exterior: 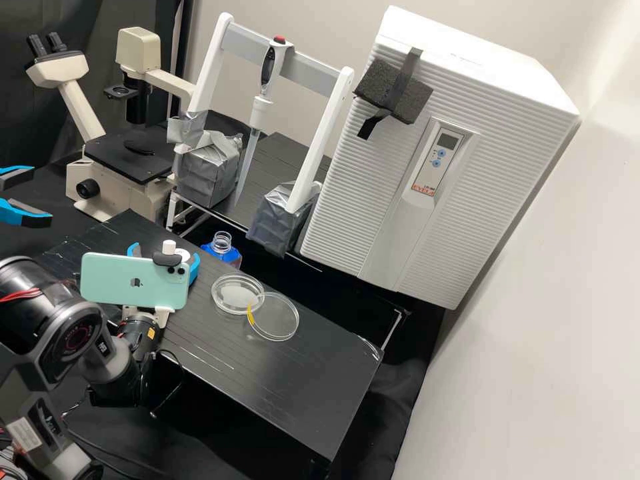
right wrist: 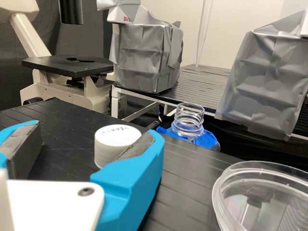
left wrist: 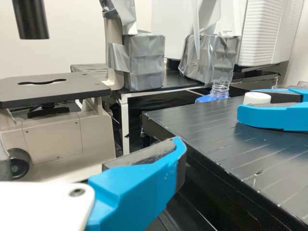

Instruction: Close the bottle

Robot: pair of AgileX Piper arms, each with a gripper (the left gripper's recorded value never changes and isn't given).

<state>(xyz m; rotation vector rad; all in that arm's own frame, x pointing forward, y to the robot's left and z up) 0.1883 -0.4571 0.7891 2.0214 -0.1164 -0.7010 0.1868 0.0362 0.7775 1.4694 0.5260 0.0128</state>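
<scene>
Black bench, white cap inside right gripper, bottle just beyond

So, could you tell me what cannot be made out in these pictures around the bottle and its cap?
- Bottle below its shoulders: the black platform's edge hides it in the high and right wrist views.
- Right gripper in the high view: the mounted phone covers most of it, so whether a finger touches the cap is unclear.
- Left gripper: cut off by the high view's left edge.
</scene>
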